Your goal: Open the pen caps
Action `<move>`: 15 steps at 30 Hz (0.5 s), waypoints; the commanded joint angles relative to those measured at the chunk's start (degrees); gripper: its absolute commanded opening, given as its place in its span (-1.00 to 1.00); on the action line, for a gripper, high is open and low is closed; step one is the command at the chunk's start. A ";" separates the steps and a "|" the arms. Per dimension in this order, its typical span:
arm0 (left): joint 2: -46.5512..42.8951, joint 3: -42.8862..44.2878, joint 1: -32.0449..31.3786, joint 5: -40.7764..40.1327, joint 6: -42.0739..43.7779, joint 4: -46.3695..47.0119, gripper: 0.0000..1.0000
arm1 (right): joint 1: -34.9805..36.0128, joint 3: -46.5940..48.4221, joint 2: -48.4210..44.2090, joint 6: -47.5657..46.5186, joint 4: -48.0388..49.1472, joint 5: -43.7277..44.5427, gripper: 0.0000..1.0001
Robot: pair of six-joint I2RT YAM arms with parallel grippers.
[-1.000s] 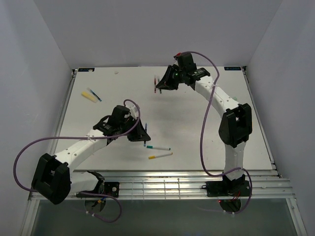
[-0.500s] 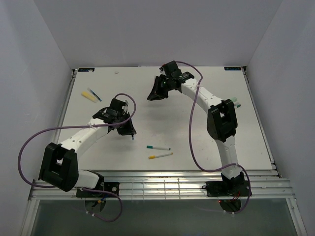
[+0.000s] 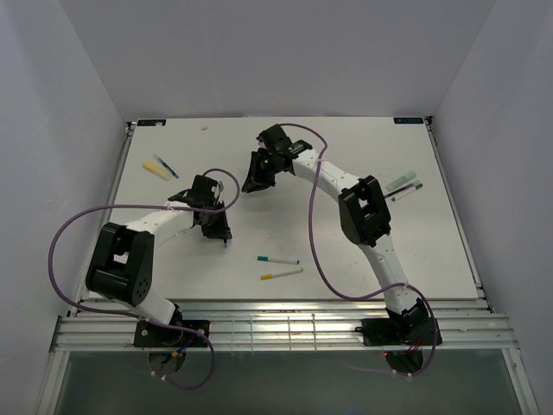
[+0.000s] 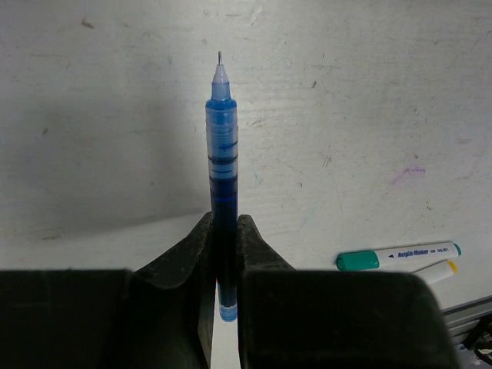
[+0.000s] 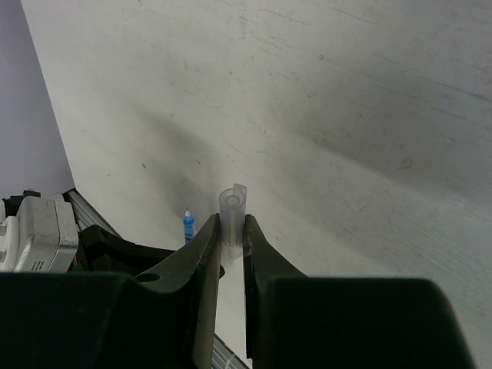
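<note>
My left gripper [image 4: 224,223] is shut on a blue pen [image 4: 221,138], whose bare tip points away over the white table. In the top view this gripper [image 3: 218,226] hangs left of centre. My right gripper [image 5: 232,223] is shut on a clear pen cap [image 5: 233,206] that stands up between its fingers, apart from the pen. The blue pen's tip [image 5: 188,227] shows just left of it. Seen from above, the right gripper [image 3: 253,175] is a little beyond and to the right of the left one. A green-capped white pen [image 3: 277,259] and a yellow-capped one [image 3: 282,273] lie near the front.
A yellow highlighter [image 3: 156,169] and a slim dark pen [image 3: 166,166] lie at the far left. Three more pens [image 3: 403,188] lie at the right, beside the right arm's elbow. The green cap [image 4: 357,260] lies to the right of my left fingers.
The right arm has swung left and nearer, bringing its gripper close to the left one. The left gripper has drawn back to the left with the blue pen. Both grips held.
</note>
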 commanded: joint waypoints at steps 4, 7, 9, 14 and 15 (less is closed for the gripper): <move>3.31 1.50 0.53 4.54 4.27 5.72 -1.00 | 1.75 2.59 2.84 2.49 4.98 -0.19 -0.85; 4.45 1.94 0.62 4.45 4.62 6.34 -1.00 | 2.10 3.11 3.89 2.84 5.60 -0.54 -0.85; 5.77 2.21 0.71 4.45 4.88 6.51 -0.95 | 2.28 4.51 5.21 3.10 5.33 -0.89 -0.85; 7.18 2.03 0.80 3.49 5.06 6.52 -0.79 | 2.63 4.79 6.18 3.02 5.86 -0.72 -0.85; 7.18 2.03 0.97 3.14 4.62 5.99 -0.76 | 2.63 4.70 6.53 3.02 5.86 -0.55 -0.85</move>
